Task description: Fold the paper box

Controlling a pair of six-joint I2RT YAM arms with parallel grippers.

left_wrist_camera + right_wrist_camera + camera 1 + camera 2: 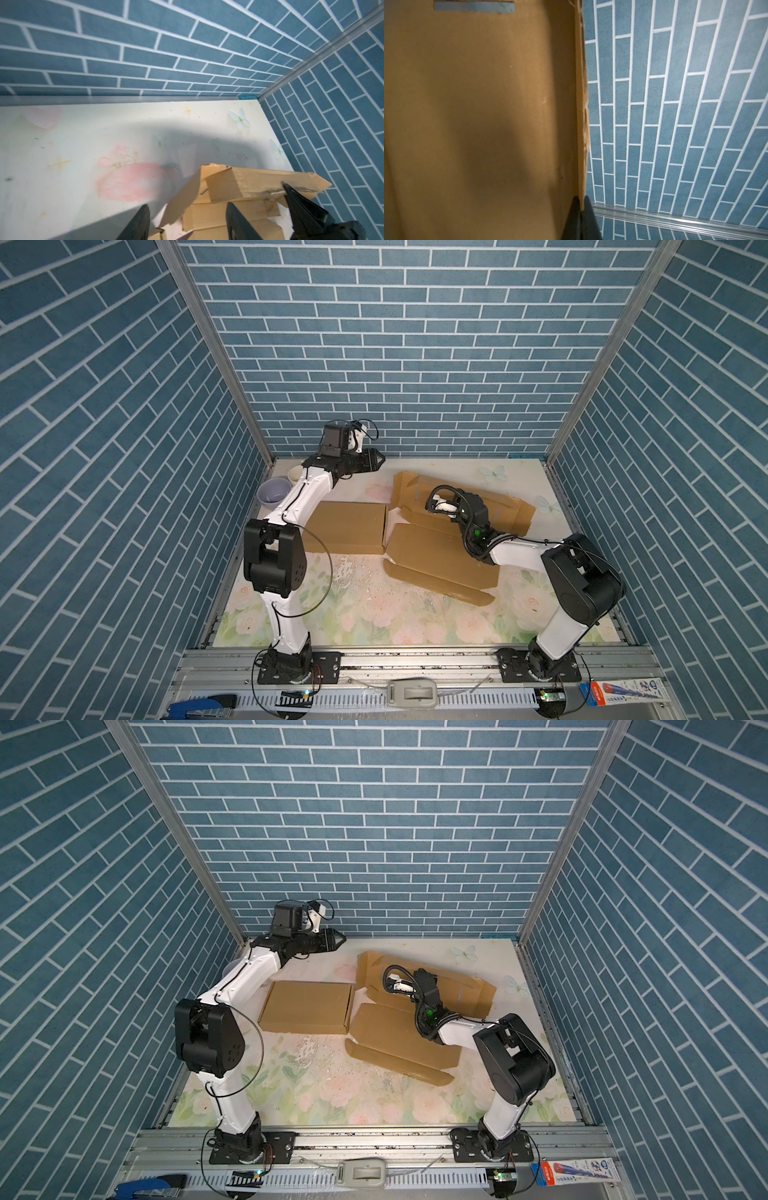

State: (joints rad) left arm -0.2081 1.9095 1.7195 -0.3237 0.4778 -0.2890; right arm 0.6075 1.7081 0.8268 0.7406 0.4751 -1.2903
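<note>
The paper box (pixel 428 556) (pixel 386 1031) lies unfolded right of centre, brown, its front flap flat on the table. Its back panel (pixel 415 489) (pixel 469 990) (pixel 249 185) (pixel 477 104) stands raised. My right gripper (pixel 581 199) is shut on the edge of that panel. In both top views its fingertips are hidden under its wrist (pixel 459 495) (pixel 419 974). My left gripper (pixel 376 458) (pixel 338 938) (pixel 189 218) hangs open near the back wall, above and left of the panel. It holds nothing.
A closed flat cardboard box (pixel 345 526) (pixel 307 1006) lies left of the unfolded one, touching it. A purple bowl (pixel 273 492) and a cream cup (pixel 294 476) stand at the back left beside my left arm. Blue brick walls close three sides.
</note>
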